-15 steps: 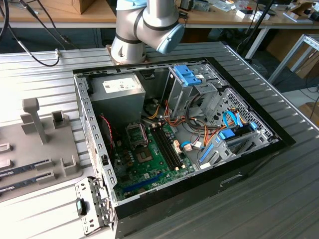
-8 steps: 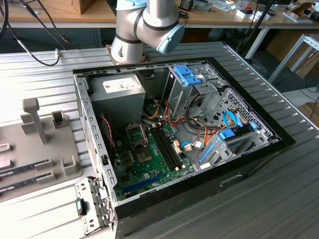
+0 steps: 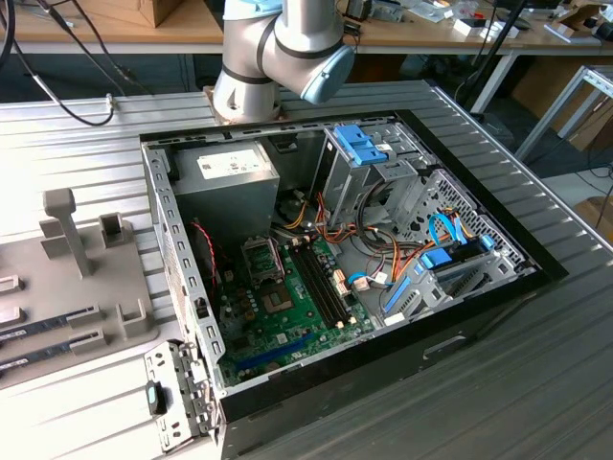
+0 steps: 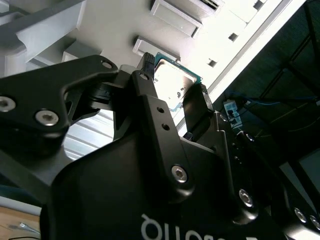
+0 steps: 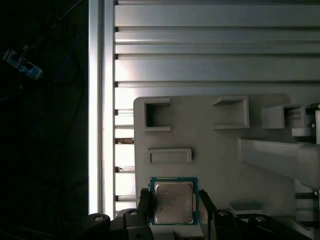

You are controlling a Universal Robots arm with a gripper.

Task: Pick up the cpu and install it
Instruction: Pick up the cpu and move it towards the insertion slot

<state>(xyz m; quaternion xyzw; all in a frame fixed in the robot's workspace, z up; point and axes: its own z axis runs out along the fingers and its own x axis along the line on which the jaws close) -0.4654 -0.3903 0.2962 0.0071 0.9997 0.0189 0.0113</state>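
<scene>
PICKUP AT THE TRAY: Your gripper (image 5: 173, 195) has its fingers (image 5: 145, 206) set narrow against two opposite edges of the cpu (image 5: 173, 202), at the grey tray (image 5: 260, 115) near the worktop (image 5: 210, 40) edge. Best keep the cpu level and lift straight, since a tilt could let it slip.

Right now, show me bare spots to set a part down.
Free: ribbed table along the black side of the computer case. Crowded: inside the case, and around the cpu on the grey tray.
</scene>
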